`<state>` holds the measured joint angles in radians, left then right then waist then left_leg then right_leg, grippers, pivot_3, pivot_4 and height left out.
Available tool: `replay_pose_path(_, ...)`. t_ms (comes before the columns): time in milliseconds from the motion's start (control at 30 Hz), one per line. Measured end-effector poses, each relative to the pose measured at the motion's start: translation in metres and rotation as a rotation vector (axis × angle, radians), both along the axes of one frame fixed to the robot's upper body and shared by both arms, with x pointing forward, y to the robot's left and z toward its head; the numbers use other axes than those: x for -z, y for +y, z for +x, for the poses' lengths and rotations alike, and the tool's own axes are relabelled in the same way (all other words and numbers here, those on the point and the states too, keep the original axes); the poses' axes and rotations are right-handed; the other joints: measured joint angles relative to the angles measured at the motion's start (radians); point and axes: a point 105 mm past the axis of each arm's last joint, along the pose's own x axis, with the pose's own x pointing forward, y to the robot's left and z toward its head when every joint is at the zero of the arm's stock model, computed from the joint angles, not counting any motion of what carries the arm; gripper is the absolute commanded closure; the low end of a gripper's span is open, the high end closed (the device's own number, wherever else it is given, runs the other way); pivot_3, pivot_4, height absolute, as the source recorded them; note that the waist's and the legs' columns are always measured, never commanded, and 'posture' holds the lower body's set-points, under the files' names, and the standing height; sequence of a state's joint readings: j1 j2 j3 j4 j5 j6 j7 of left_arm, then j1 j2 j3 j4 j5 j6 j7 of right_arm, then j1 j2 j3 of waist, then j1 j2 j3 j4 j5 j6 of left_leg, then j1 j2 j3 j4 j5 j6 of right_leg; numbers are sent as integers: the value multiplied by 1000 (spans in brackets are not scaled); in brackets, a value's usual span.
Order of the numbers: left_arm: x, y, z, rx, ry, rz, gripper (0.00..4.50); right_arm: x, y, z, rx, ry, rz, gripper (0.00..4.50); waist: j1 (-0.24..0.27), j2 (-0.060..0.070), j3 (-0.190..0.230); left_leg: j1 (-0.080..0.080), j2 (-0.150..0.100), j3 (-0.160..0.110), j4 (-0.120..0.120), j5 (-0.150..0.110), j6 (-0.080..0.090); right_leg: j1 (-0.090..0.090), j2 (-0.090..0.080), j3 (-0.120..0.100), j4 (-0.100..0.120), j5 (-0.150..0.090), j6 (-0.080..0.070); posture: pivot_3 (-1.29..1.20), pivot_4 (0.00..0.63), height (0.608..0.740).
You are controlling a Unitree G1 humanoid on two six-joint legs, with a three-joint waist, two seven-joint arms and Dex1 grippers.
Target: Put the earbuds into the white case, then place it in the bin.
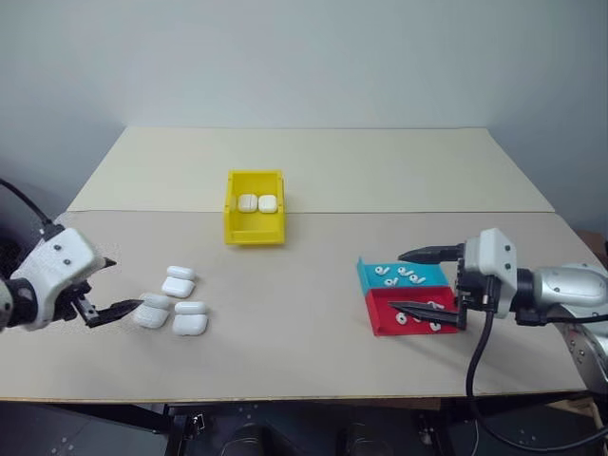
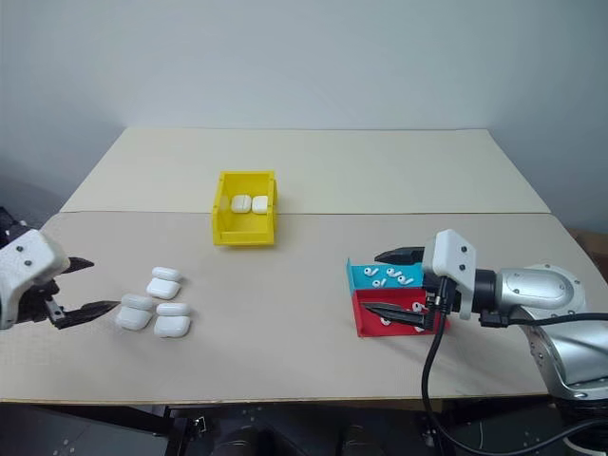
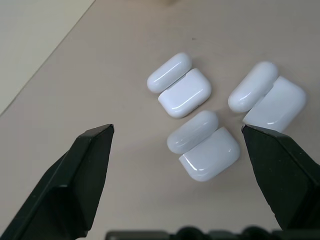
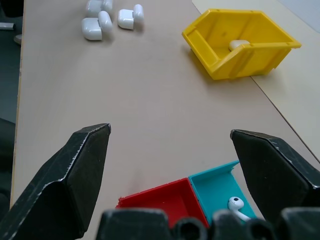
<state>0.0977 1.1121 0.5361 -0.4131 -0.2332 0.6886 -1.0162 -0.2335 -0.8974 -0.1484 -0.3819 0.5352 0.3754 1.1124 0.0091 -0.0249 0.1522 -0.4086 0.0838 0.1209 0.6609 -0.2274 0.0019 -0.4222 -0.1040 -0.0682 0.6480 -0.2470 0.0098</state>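
Both pincers stand spread and empty: the left pincer (image 1: 112, 285) hangs just beside the cluster of three white cases (image 1: 174, 301) on the counter (image 1: 304, 370), and the right pincer (image 1: 425, 281) hovers over the teal tray (image 1: 369, 276) and red tray (image 1: 384, 319), where the earbuds (image 1: 403, 275) lie scattered. Each white case (image 3: 202, 146) lies open, its lid folded back flat, its long axis running from lid to body and slanting across the counter. Judging from this, a new round is starting: two closed cases (image 1: 257, 203) already lie side by side in the yellow bin (image 1: 255, 233), which stands well apart at mid-counter, its long side running away from the robot. The next move likely calls for the right pincer to drop and pinch one tiny earbud by its stem, while the left steadies an open case; a slip on the glossy plastic seems the main risk.
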Motion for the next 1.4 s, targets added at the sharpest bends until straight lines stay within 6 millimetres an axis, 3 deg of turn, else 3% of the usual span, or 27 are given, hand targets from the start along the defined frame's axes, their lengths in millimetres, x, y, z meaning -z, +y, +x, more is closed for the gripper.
replay_pose_path(267,-13,9,0,-350,277,-53,39,-2,6,3,-16,-5,25,0,4,0,0,0,-1,-1,0,0,0,0,0,1,0,0,0,0,150,740)
replay_pose_path(433,-1,-4,0,-399,446,-121,39,0,7,2,-13,0,33,0,-2,-1,1,0,-1,0,0,0,0,0,1,1,1,0,0,0,150,740)
replay_pose_path(533,2,-12,4,-394,457,-148,39,-1,8,2,-11,-1,43,0,-2,-2,1,0,0,-1,0,0,0,0,1,1,1,0,0,0,150,740)
replay_pose_path(1067,36,-17,9,-461,513,-163,39,-2,9,3,9,45,62,0,3,-3,1,0,-1,-1,0,0,0,0,1,1,1,0,0,0,150,740)
replay_pose_path(1400,57,-15,16,-545,518,-172,39,-14,6,3,14,53,31,0,3,-3,1,0,-1,-1,0,0,0,1,0,1,0,0,0,0,150,740)
